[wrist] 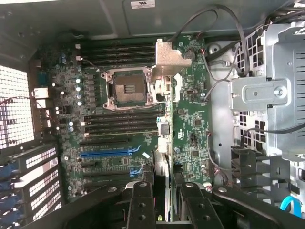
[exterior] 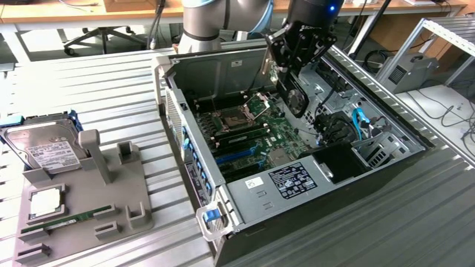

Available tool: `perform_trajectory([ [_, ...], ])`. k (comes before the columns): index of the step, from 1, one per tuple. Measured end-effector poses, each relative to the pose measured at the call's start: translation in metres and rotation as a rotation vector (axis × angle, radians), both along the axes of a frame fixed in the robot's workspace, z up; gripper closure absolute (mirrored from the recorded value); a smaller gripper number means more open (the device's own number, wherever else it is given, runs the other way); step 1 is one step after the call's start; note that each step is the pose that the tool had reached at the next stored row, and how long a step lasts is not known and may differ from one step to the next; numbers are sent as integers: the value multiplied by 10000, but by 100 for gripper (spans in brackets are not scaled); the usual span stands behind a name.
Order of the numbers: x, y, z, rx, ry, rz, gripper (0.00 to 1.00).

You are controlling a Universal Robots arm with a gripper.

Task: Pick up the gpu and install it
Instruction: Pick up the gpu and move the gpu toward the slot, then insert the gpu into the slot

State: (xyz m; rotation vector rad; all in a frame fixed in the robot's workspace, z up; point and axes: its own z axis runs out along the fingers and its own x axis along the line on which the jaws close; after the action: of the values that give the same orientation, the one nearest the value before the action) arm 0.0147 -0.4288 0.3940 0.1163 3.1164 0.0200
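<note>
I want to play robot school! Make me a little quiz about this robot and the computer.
1. True or false: the claw holds the graphics card over the open computer.
2. What sits in the gray holder at the exterior view's left? A) hard drive B) keyboard C) mouse
3. Fill in: in the wrist view, the longest coloured slot on the green board is ____.
Key: 1 true; 2 A; 3 blue.

Soft even light, dimmer inside the case (exterior: 215, 72), vent grille (wrist: 14, 107) blown white.
</note>
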Motion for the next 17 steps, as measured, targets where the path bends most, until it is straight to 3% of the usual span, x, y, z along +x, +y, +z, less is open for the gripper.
perform_trajectory([
  [4,36,20,-7,-1,0,3,74],
  [17,39,26,-22,-2,0,4,74],
])
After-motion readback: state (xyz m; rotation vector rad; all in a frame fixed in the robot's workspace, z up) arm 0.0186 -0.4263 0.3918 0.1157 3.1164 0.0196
